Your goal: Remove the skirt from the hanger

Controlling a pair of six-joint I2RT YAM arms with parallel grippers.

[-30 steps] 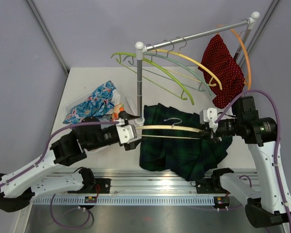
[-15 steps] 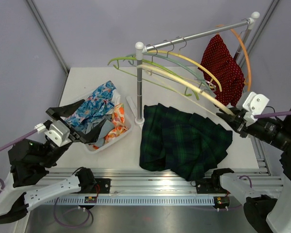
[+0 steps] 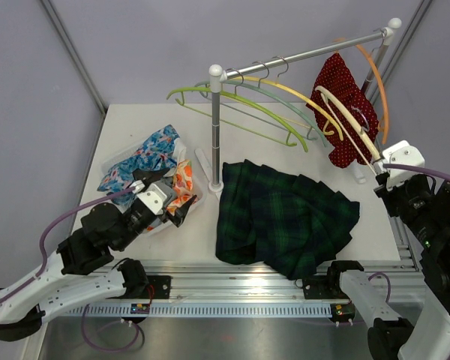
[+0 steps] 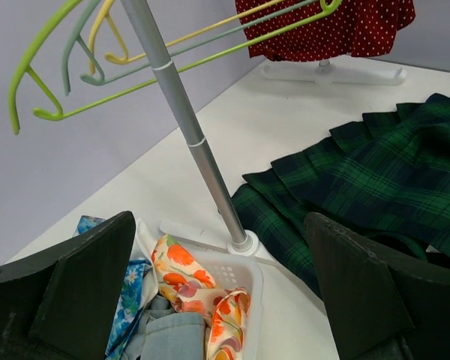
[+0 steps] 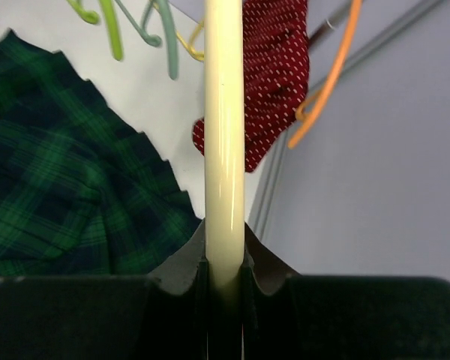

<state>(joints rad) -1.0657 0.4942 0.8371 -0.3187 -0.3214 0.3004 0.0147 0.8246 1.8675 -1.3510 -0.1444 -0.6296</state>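
The dark green plaid skirt (image 3: 285, 221) lies spread on the table with no hanger in it; it also shows in the left wrist view (image 4: 375, 187) and the right wrist view (image 5: 60, 195). My right gripper (image 3: 380, 178) is shut on one end of the bare cream hanger (image 3: 345, 127), holding it up at the right by the rail; the jaws clamp its bar (image 5: 224, 150) in the right wrist view (image 5: 224, 277). My left gripper (image 3: 169, 202) is open and empty, over the laundry basket, left of the skirt (image 4: 225, 300).
A white basket (image 3: 195, 199) of colourful clothes stands at the left. The rack's pole (image 3: 215, 127) rises between basket and skirt. Green, teal and yellow hangers (image 3: 240, 101) hang on the rail. A red dotted garment (image 3: 345, 105) on an orange hanger (image 5: 326, 82) hangs at the right.
The cream hanger came off the skirt. My left gripper let go of it and pulled back over the basket. My right gripper carried the hanger up to the right.
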